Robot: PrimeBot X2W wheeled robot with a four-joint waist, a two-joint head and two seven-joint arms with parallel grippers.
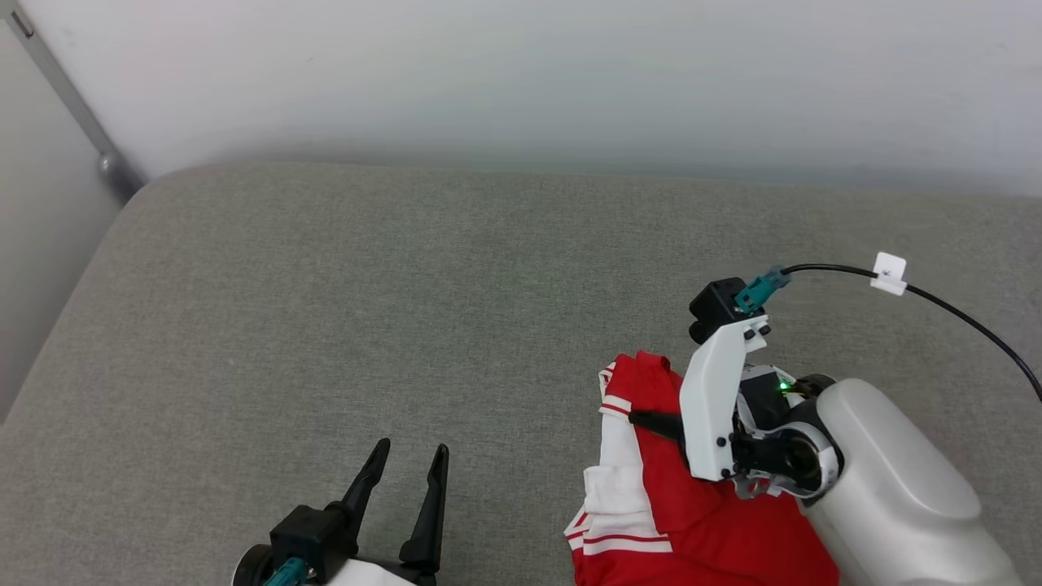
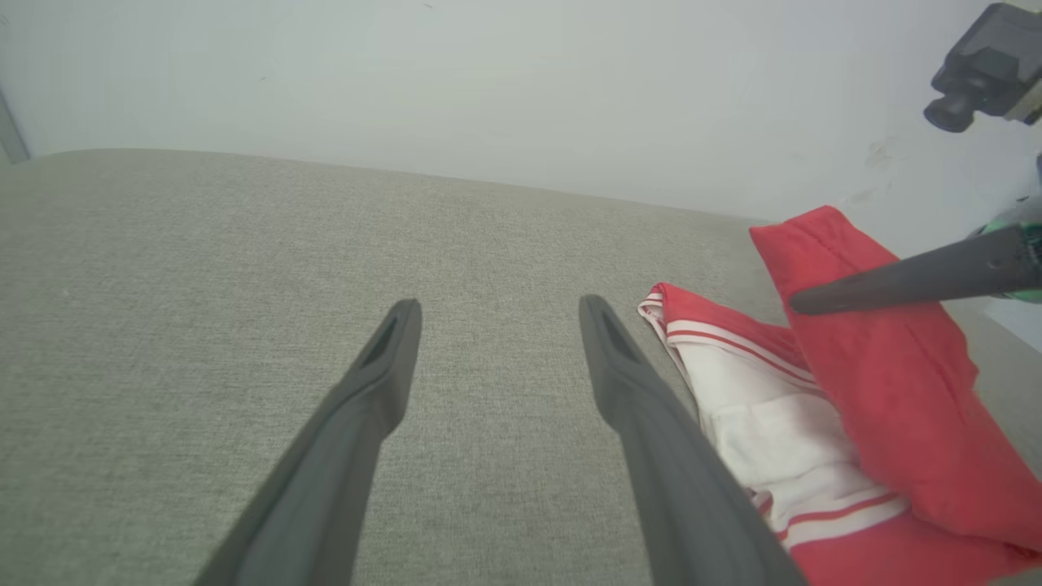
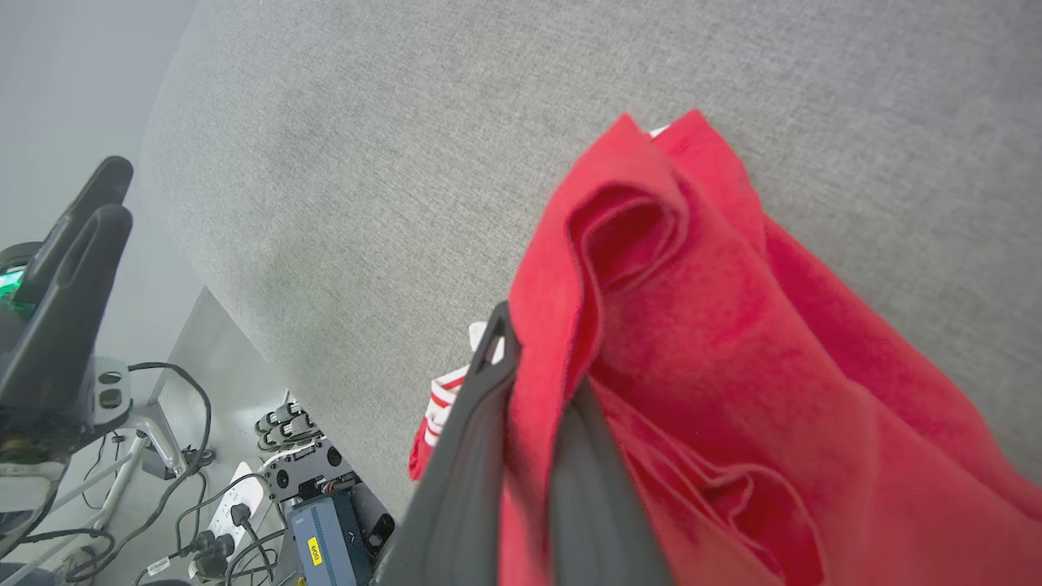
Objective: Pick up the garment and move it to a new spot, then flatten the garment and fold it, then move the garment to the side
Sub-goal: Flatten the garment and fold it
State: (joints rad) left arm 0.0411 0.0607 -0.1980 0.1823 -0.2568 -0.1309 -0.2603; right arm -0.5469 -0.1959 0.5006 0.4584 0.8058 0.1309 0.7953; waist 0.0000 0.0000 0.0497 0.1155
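Pinched together on a fold of red cloth, the right gripper's (image 3: 533,358) two dark fingers hold the garment (image 3: 692,325). The right wrist view shows the fabric bunched between and around them, with a rolled hem rising to a peak above the tips. From the head view the same gripper (image 1: 635,417) reaches in from the right, its tip lying across the red cloth. The garment (image 1: 651,513) sits at the near right of the gray cushion (image 1: 407,285), and its white sleeve with red stripe trim is turned toward the robot's left. The left gripper (image 1: 412,448) stands with its jaws spread wide and nothing between them, near the cushion's front edge and apart from the shirt. Its own wrist view looks along the open fingers (image 2: 404,325) over bare gray weave. It gives a low side look at the garment (image 2: 879,391), where the red fold is lifted into a ridge and the white sleeve lies flat just beside the nearer finger. The right wrist view also takes in the left gripper (image 3: 114,191) off the cushion's edge, and below it the floor with a power strip (image 3: 244,500), loose cables and a small blue box (image 3: 321,541) with a yellow label. A black cable (image 1: 961,313) with a white tag arcs from the right wrist in the head view.
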